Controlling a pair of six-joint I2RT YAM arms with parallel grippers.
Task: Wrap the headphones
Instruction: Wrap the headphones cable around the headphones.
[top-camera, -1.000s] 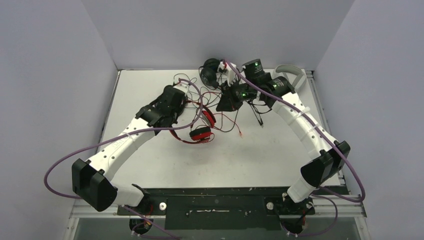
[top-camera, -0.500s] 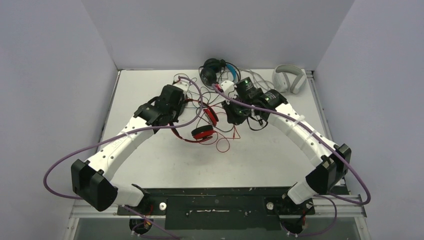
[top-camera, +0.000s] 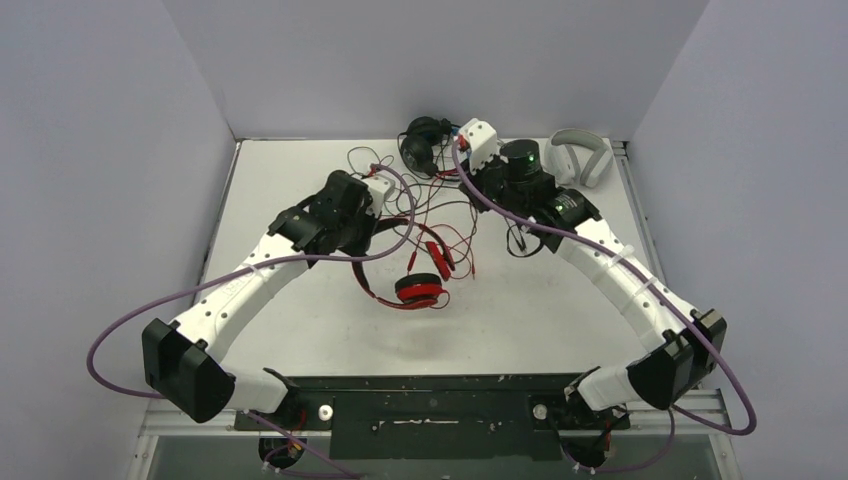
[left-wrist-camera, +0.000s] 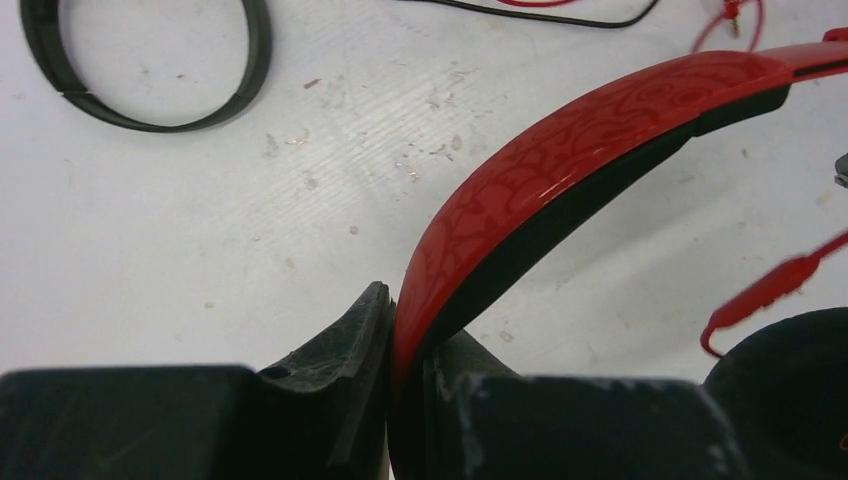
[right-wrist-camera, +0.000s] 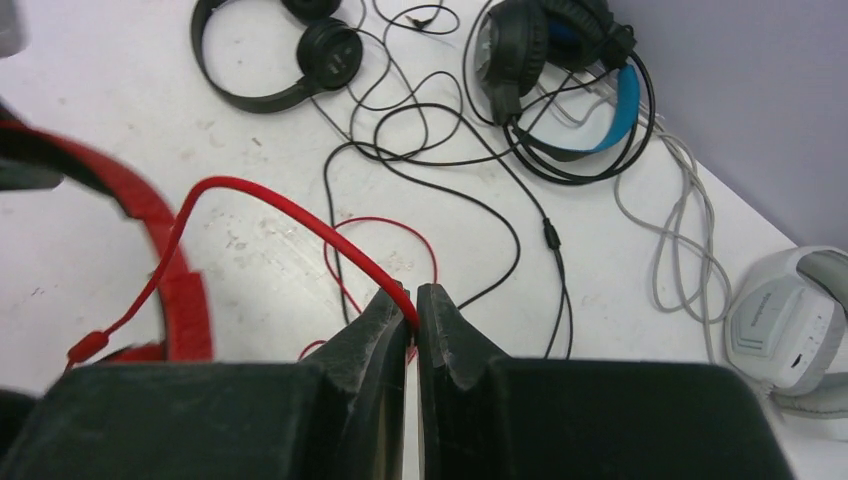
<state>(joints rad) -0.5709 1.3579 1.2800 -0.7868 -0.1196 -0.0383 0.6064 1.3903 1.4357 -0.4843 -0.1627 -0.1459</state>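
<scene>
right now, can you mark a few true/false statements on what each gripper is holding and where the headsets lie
1. The left gripper is shut on the red headband. True.
2. The right gripper pinches a black cable. False: it pinches the red cable.
3. The white-grey headset lies at the far right corner of the table, free of both grippers. True.
4. The small all-black headset is stacked on the white-grey one. False: they lie apart, with the black-and-blue headset between them.
</scene>
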